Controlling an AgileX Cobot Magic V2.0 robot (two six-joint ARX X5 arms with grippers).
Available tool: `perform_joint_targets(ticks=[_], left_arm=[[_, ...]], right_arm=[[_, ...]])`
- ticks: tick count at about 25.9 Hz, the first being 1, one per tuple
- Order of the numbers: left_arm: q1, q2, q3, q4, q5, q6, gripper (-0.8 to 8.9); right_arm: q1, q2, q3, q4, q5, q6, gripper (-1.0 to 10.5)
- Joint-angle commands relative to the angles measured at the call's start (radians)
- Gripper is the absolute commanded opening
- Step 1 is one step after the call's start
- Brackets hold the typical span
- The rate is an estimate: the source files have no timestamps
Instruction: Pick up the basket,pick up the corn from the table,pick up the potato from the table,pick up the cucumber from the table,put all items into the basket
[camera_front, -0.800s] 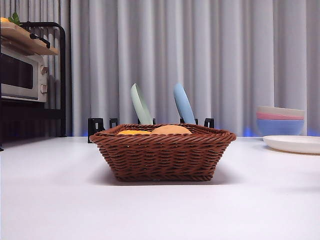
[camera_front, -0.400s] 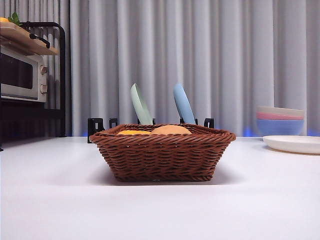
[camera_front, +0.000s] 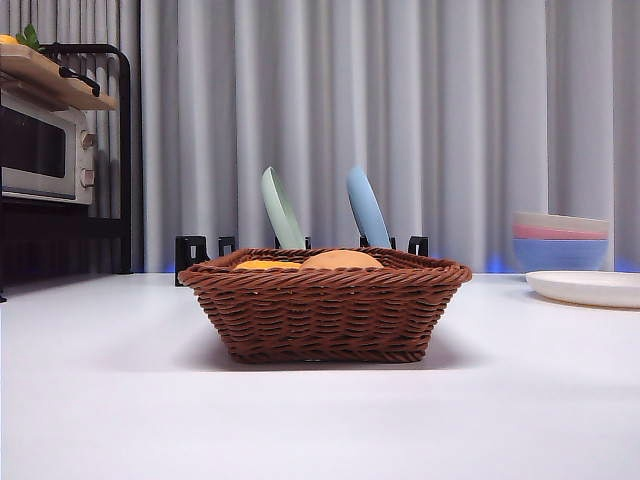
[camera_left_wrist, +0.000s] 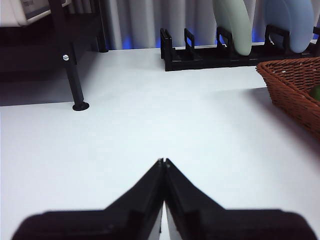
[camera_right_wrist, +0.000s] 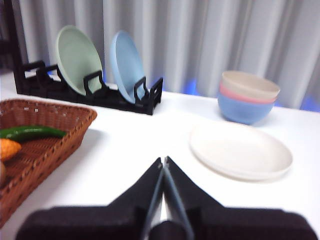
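Note:
The brown wicker basket (camera_front: 325, 305) stands mid-table. Over its rim show the tops of the orange corn (camera_front: 267, 265) and the tan potato (camera_front: 342, 259). The right wrist view looks into the basket (camera_right_wrist: 60, 131): the green cucumber (camera_right_wrist: 31, 132) lies inside, with the corn (camera_right_wrist: 9, 148) beside it. My right gripper (camera_right_wrist: 163, 162) is shut and empty, off to one side of the basket above bare table. My left gripper (camera_left_wrist: 163, 162) is shut and empty on the other side, with only a corner of the basket (camera_left_wrist: 295, 87) in its view. Neither gripper shows in the front view.
A black dish rack (camera_front: 300, 245) with a green plate (camera_front: 281, 208) and a blue plate (camera_front: 367, 207) stands behind the basket. Stacked bowls (camera_front: 560, 241) and a white plate (camera_front: 588, 288) sit at the right. A microwave (camera_front: 45, 150) on a black shelf is at the left.

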Motion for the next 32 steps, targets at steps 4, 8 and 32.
perform_joint_targets(ticks=[4,8,32], left_arm=[[0.003,-0.002,-0.014,0.000,-0.002,0.009,-0.01],[0.003,-0.002,-0.014,0.000,-0.002,0.009,-0.01],[0.003,-0.002,-0.014,0.000,-0.002,0.009,-0.01]], right_arm=[[-0.002,-0.047,-0.066,0.008,-0.001,0.017,0.0],[-0.002,-0.047,-0.077,0.003,-0.001,0.017,0.0],[-0.001,-0.047,-0.111,-0.086,0.007,0.218,0.0]])
